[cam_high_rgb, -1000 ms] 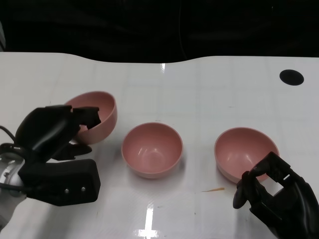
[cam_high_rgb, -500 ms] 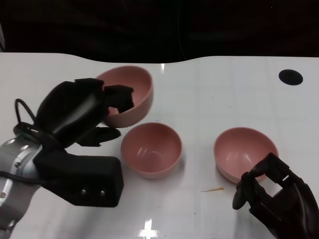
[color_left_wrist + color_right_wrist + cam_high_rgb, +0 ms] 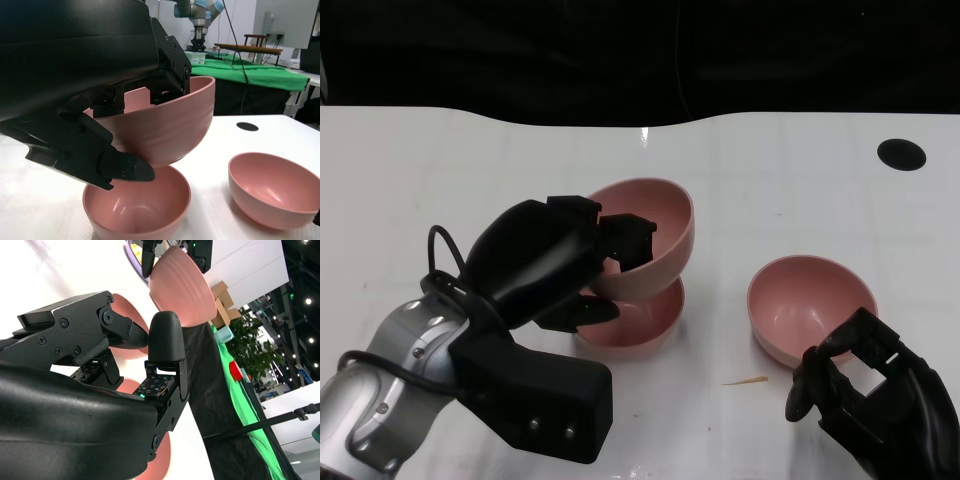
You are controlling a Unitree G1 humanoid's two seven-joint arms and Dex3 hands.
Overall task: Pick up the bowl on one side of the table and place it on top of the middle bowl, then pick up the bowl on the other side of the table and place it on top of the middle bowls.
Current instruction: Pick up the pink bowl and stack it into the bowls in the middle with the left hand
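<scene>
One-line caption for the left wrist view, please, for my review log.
Left hand holds a pink bowl tilted just above the middle bowl; a third bowl sits apart on the white table.

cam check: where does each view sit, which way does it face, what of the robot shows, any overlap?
Head view: up on the robot, looking down at the white table; shows the left hand gripping the held bowl over the middle bowl, the right bowl, and the right hand.
Left wrist view: behind the left hand, facing across the table; the held bowl sits tilted just above the middle bowl.
Right wrist view: behind the right hand, turned on its side, looking past its fingers.
Shared: all three show the held bowl.
</scene>
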